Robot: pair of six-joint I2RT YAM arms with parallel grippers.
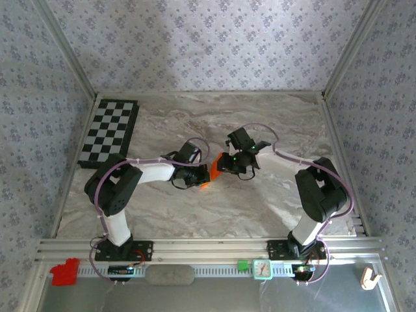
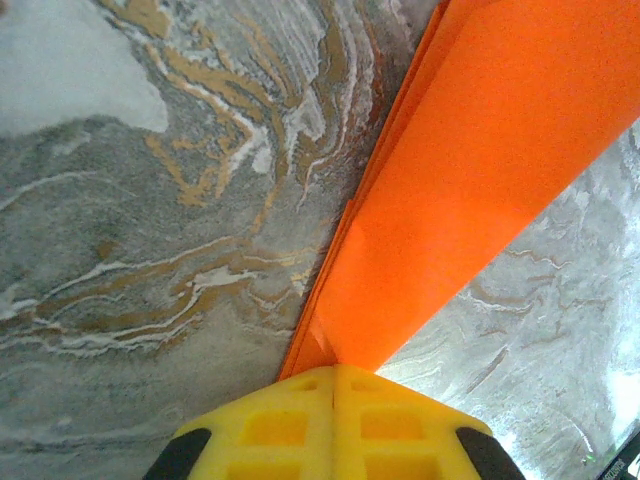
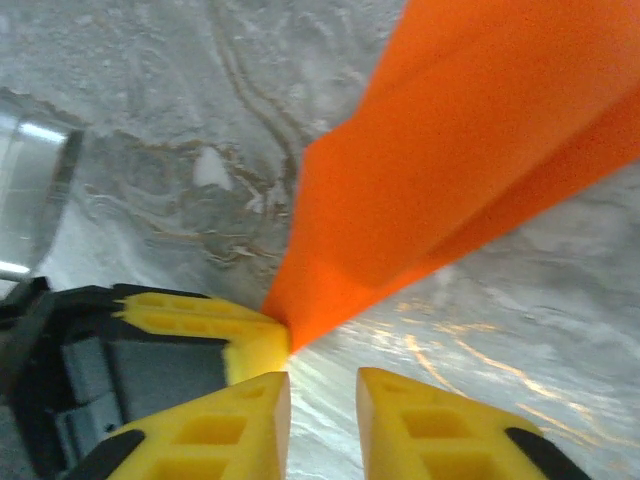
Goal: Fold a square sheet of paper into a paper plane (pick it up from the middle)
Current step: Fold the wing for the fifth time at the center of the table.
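**Orange paper pinched at centre frame**

Sits mid-frame in the top view, over the marble table. Tapers to a layered narrow end clamped in the left gripper, yellow fingers pressed tight together. Leaves the right gripper slightly parted, gripping nothing, just below the paper's tip in the right wrist view.

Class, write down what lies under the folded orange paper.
Under the orange paper, marble tabletop shows along both edges. The strip directly beneath it is covered and cannot be seen.
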